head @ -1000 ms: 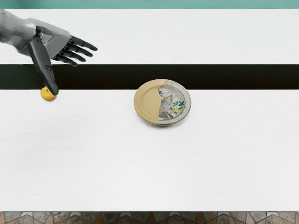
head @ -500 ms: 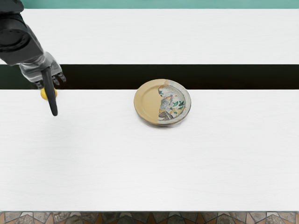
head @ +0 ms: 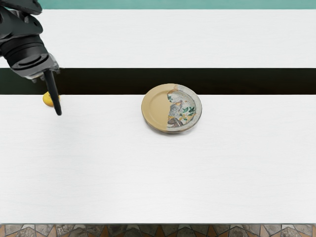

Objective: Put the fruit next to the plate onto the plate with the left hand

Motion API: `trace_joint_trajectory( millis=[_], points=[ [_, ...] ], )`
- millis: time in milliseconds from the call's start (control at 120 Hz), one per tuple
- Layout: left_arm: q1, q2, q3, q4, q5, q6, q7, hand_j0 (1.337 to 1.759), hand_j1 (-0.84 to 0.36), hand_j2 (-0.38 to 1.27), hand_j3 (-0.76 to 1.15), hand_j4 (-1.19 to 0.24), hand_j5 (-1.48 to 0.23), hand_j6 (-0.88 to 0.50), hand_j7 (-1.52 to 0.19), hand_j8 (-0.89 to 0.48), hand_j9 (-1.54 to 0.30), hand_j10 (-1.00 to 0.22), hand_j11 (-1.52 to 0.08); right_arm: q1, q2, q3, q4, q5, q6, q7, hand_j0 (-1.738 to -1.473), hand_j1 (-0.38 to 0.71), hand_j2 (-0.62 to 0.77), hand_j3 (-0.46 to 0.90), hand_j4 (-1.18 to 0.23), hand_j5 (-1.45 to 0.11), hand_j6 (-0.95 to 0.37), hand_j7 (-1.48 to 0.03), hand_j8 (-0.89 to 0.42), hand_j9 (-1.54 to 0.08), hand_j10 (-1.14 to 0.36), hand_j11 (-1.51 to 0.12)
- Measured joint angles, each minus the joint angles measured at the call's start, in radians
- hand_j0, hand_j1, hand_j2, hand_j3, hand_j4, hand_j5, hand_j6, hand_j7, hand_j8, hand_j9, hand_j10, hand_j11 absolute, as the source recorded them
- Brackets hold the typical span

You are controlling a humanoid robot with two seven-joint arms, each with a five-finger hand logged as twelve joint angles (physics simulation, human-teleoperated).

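A small yellow-orange fruit, only partly visible, sits at the far left edge of the white surface. Well apart to its right lies a round tan plate, flat, with a painted design on its right half.

A white table crossed by a dark gap.

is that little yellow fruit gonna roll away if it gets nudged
Probably yes: the fruit looks small and rounded, so a sideways nudge could set it rolling. It lies by the back edge of the table, beside the dark gap, so a roll that way might lose it. It seems light, likely an easy lift for the left hand above it.
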Motion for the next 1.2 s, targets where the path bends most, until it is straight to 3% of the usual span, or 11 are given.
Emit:
trace_joint_trajectory(
  millis=[92, 250, 375, 450, 600, 867, 1075, 1200],
  points=[
    [0.091, -0.001, 0.014, 0.072, 0.015, 0.022, -0.019, 1.658, 0.35, 0.00, 0.00, 0.00, 0.00, 0.00, 0.00, 0.00, 0.00, 0.00, 0.00, 0.000, 0.000, 0.000, 0.000, 0.000, 0.000, 0.000, -1.658, -0.34, 0.00, 0.00, -0.01, -0.01, -0.01, -0.01, -0.01, -0.01, -0.01, -0.01],
    [0.234, -0.006, 0.018, 0.259, 0.047, 0.033, -0.036, 1.658, 0.35, 0.00, 0.00, 0.00, 0.00, 0.00, 0.00, 0.00, 0.00, 0.00, 0.00, 0.000, 0.000, 0.000, 0.000, 0.000, 0.000, 0.000, -1.658, -0.34, 0.00, 0.00, -0.01, -0.01, -0.01, -0.01, -0.01, -0.01, -0.01, -0.01],
    [0.266, -0.006, 0.015, 0.363, 0.083, 0.035, -0.046, 1.658, 0.35, 0.00, 0.00, 0.00, 0.00, 0.00, 0.00, 0.00, 0.00, 0.00, 0.00, 0.000, 0.000, 0.000, 0.000, 0.000, 0.000, 0.000, -1.658, -0.34, 0.00, 0.00, -0.01, -0.01, -0.01, -0.01, -0.01, -0.01, -0.01, -0.01],
    [0.293, -0.008, 0.014, 0.401, 0.122, 0.035, -0.076, 1.658, 0.35, 0.00, 0.00, 0.00, 0.00, 0.00, 0.00, 0.00, 0.00, 0.00, 0.00, 0.000, 0.000, 0.000, 0.000, 0.000, 0.000, 0.000, -1.658, -0.34, 0.00, 0.00, -0.01, -0.01, -0.01, -0.01, -0.01, -0.01, -0.01, -0.01],
    [0.340, -0.029, 0.012, 0.431, 0.241, 0.030, -0.146, 1.658, 0.35, 0.00, 0.00, 0.00, 0.00, 0.00, 0.00, 0.00, 0.00, 0.00, 0.00, 0.000, 0.000, 0.000, 0.000, 0.000, 0.000, 0.000, -1.658, -0.34, 0.00, 0.00, -0.01, -0.01, -0.01, -0.01, -0.01, -0.01, -0.01, -0.01],
    [0.423, -0.031, -0.003, 0.441, 0.310, 0.035, -0.207, 1.658, 0.33, 0.00, 0.00, -0.01, -0.02, -0.01, -0.02, -0.01, -0.02, -0.01, -0.02, 0.000, 0.000, 0.000, 0.000, 0.000, 0.000, 0.000, -1.658, -0.34, 0.00, 0.00, -0.01, -0.01, -0.01, -0.01, -0.01, -0.01, -0.01, -0.01],
    [0.455, -0.031, -0.017, 0.447, 0.315, 0.082, -0.224, 1.658, 0.21, 0.02, 0.00, -0.12, -0.16, -0.12, -0.16, -0.12, -0.16, -0.12, -0.16, 0.000, 0.000, 0.000, 0.000, 0.000, 0.000, 0.000, -1.658, -0.34, 0.00, 0.00, -0.01, -0.01, -0.01, -0.01, -0.01, -0.01, -0.01, -0.01],
    [0.511, -0.041, -0.019, 0.484, 0.312, 0.093, -0.226, 1.658, 0.16, 0.03, 0.00, -0.16, -0.21, -0.16, -0.21, -0.16, -0.21, -0.16, -0.21, 0.000, 0.000, 0.000, 0.000, 0.000, 0.000, 0.000, -1.658, -0.34, 0.00, 0.00, -0.01, -0.01, -0.01, -0.01, -0.01, -0.01, -0.01, -0.01]
  ],
)
